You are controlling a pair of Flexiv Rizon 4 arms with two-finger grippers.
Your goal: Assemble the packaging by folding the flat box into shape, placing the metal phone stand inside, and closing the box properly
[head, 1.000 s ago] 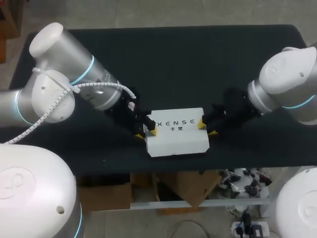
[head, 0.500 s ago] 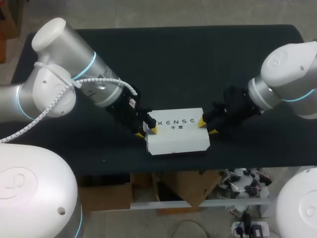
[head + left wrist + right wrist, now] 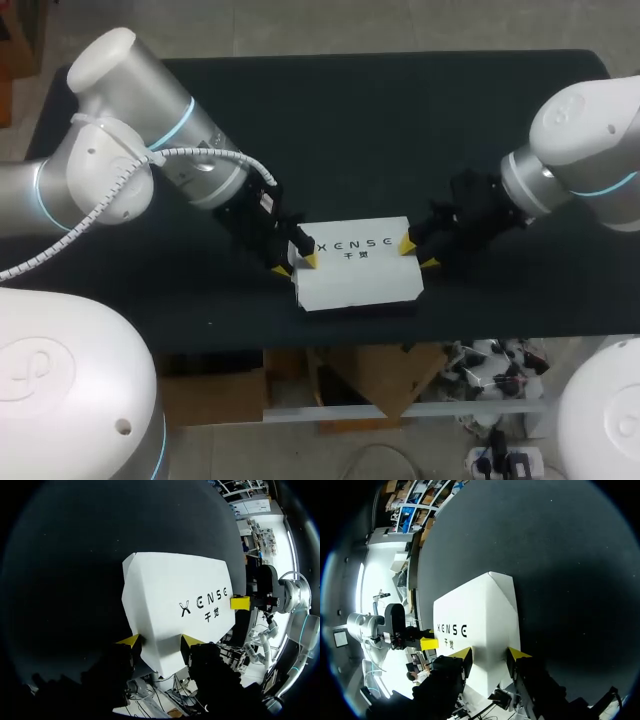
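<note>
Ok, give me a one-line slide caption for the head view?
Left gripper and right gripper each grip one end of the folded white box above the black table.

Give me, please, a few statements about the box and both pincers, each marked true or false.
1. The white box is held above the black table. True.
2. The left pincer is at the box's right end. False: it is at the left end; the right pincer is at the right end.
3. The box lies flat and unfolded. False: it is folded into shape.
4. The box's printed face points upward. True.
</note>
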